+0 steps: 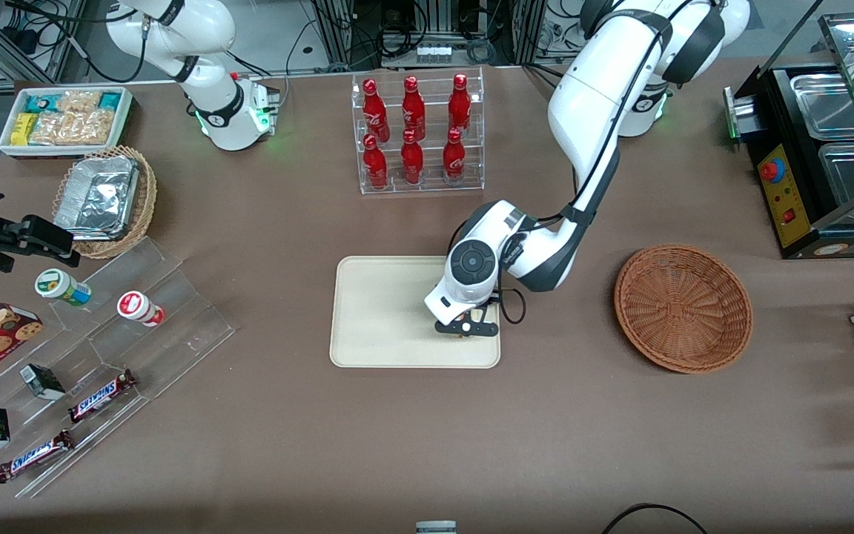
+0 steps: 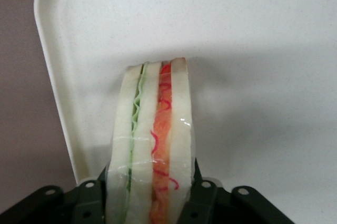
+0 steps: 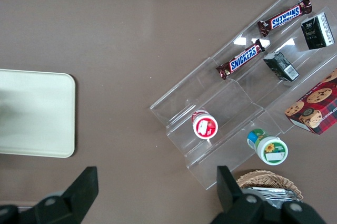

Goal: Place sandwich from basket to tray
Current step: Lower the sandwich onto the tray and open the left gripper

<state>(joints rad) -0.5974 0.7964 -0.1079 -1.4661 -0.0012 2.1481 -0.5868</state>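
Front view: tray (image 1: pixel 382 311) flat on the brown table (image 1: pixel 427 445), roughly mid-table, bare table all round its rim. Gripper (image 1: pixel 465 327) low over the tray's corner nearest the basket (image 1: pixel 683 308) and nearest the camera, just inside the rim. Basket well apart from the tray, toward the working arm's end, nothing in it. Sandwich almost wholly hidden under the wrist; only a reddish speck between the fingers. Six red bottles (image 1: pixel 412 133) in a clear rack, farther from the camera than the tray, wide bare strip between. Toward the parked arm's end from the tray: clear stepped shelf (image 1: pixel 138 311) with two small cups and two Snickers bars (image 1: pixel 101 395), two dark small boxes, one cookie box cut by the edge; one tan wicker basket of foil containers (image 1: pixel 104 200); one white bin of snacks (image 1: pixel 64 119).

Left wrist view: sandwich (image 2: pixel 152 145) clamped upright between the two dark fingers (image 2: pixel 200 197), layered edge facing the camera, green filling by one bread slice, red-orange by another. Tip over the tray's bare floor; touching or just clear, cannot tell. Rounded tray corner and rim close beside the sandwich, brown table past it. Finger bases cut off by the frame.

Right wrist view: one rounded end of the tray, shelf and its goods well apart from it, open table between. Sandwich and working gripper out of sight.
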